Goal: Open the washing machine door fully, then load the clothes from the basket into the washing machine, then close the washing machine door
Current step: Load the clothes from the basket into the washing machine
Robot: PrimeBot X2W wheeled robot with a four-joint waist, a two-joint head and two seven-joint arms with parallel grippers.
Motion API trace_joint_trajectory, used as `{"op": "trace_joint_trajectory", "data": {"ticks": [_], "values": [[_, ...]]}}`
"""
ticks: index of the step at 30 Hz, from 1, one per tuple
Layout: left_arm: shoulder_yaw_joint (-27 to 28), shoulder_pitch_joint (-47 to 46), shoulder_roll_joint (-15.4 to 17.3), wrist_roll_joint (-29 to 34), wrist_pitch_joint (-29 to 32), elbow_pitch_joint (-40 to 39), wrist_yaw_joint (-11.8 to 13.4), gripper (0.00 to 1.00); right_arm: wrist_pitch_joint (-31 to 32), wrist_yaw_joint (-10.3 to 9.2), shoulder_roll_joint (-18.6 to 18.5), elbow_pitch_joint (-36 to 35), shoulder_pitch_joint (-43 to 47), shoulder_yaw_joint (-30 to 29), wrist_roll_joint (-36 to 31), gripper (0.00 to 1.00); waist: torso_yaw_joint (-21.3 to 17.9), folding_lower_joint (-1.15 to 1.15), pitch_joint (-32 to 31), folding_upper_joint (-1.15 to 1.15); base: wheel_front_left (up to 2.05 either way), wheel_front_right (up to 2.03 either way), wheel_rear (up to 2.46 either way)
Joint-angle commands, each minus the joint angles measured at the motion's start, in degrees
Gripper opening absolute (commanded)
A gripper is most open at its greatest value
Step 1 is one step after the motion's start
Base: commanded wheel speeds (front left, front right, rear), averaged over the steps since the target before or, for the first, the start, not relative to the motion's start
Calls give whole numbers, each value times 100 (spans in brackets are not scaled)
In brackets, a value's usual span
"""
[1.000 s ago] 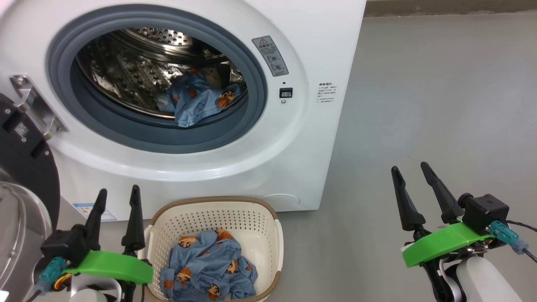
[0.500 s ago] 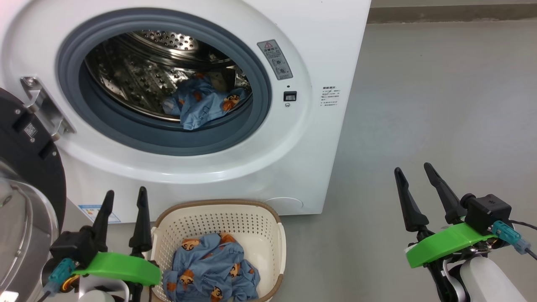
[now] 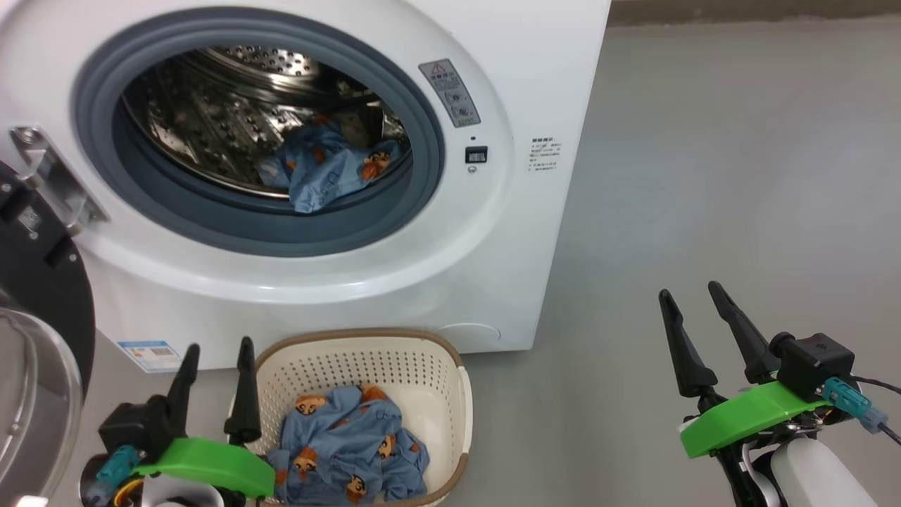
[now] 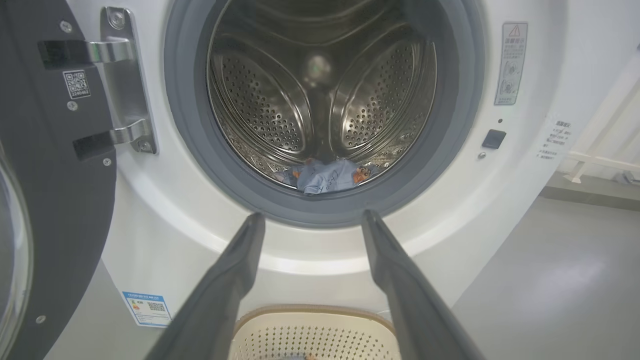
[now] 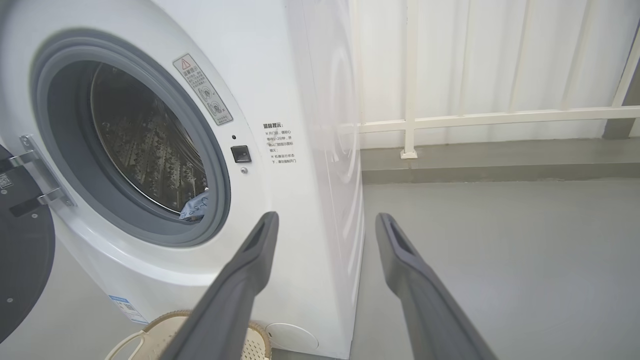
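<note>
The white washing machine stands with its door swung wide to the left. One blue bear-print garment lies at the front of the steel drum. More of the clothes fill the cream basket on the floor just below the opening. My left gripper hovers open and empty at the basket's left rim. My right gripper hangs open and empty over bare floor, well to the right of the machine.
Grey floor stretches right of the machine. A white railing and a low kerb run behind it. The open door's glass bowl bulges out close to my left arm.
The head view has shifted back and forth, so the whole scene slid. My left gripper sits a little lower and closer to the basket. The right gripper has hardly moved.
</note>
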Motion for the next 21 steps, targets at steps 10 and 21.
{"op": "trace_joint_trajectory", "data": {"ticks": [10,21], "values": [[-51,-871,279,-4,129,1046,-18,100,-47,43,58,-241,-383,-29,-51,100,-205,0,982,0,0,0,0],[-841,-2068,516,-235,271,2444,-19,100,-47,43,325,-437,-835,-133,-226,100,-421,0,2062,0,0,0,0]]}}
